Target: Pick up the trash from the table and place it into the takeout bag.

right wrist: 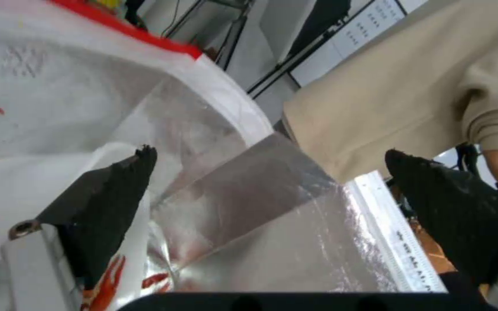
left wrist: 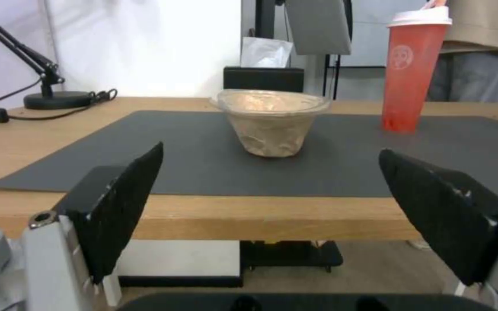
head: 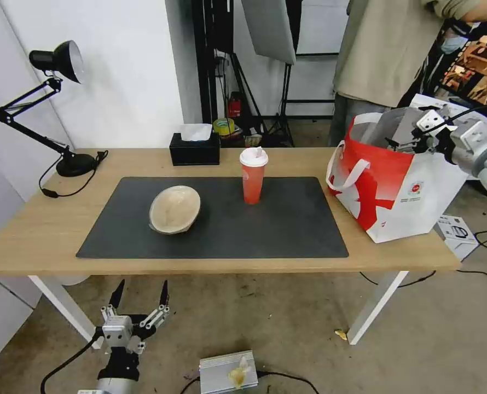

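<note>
On the table (head: 46, 230), a shallow beige bowl (head: 174, 209) sits on the left half of the dark mat (head: 287, 224), and a tall red cup (head: 253, 175) with a white lid stands mid-mat. My left gripper (head: 143, 284) hangs open below the table's front edge, in line with the beige bowl (left wrist: 271, 121) and well short of it. The red-and-white takeout bag (head: 396, 186) stands at the table's right end. My right gripper (head: 401, 143) is open at its mouth, over the foil lining (right wrist: 272, 224). White plastic with red specks (right wrist: 36, 90) lies beside one finger; nothing is between the fingers.
A black tissue box (head: 195, 149) stands at the table's back edge, with a black desk lamp (head: 63, 109) and its cord at the back left. A person in a beige top stands behind the bag. A metal box (head: 227, 372) and cables lie on the floor.
</note>
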Controlling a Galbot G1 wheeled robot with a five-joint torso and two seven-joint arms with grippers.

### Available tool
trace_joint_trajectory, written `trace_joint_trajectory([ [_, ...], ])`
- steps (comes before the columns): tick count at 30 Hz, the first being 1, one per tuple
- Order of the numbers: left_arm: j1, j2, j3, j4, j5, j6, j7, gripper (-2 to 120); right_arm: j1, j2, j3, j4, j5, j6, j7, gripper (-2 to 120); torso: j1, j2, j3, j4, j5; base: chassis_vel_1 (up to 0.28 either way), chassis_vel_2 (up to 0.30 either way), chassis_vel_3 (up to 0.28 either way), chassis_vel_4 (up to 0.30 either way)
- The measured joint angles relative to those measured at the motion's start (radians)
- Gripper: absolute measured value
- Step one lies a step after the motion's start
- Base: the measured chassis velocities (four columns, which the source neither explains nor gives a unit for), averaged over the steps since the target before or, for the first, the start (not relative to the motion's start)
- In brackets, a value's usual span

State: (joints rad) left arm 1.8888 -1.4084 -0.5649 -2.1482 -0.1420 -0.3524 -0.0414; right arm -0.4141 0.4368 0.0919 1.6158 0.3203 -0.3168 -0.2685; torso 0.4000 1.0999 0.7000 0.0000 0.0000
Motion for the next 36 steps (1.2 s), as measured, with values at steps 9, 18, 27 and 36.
trace_joint_trajectory([
  [9,0.002,0.001,-0.012,-0.014,-0.003,0.000,0.000,100,-0.023,-0.015,0.031,0.087,0.110,-0.016,0.073,100,0.000,0.000,0.000,0.0000,0.0000,0.000,0.000,0.000,0.000],
  [18,0.008,0.015,-0.023,-0.055,-0.005,0.002,0.000,100,-0.062,-0.012,0.056,0.224,0.314,-0.040,0.296,100,0.000,0.000,0.000,0.0000,-0.0001,0.000,0.000,0.000,0.000],
  [27,0.021,0.035,-0.034,-0.116,-0.004,0.006,-0.001,100,-0.105,-0.009,0.075,0.323,0.429,-0.013,0.450,100,0.000,0.000,0.000,0.0000,-0.0001,0.000,0.000,0.000,0.000],
  [36,0.039,0.059,-0.075,-0.187,-0.006,0.006,-0.002,100,-0.109,-0.019,0.089,0.411,0.489,0.011,0.521,100,0.000,0.000,0.000,0.0000,-0.0001,0.000,0.000,0.000,0.000],
])
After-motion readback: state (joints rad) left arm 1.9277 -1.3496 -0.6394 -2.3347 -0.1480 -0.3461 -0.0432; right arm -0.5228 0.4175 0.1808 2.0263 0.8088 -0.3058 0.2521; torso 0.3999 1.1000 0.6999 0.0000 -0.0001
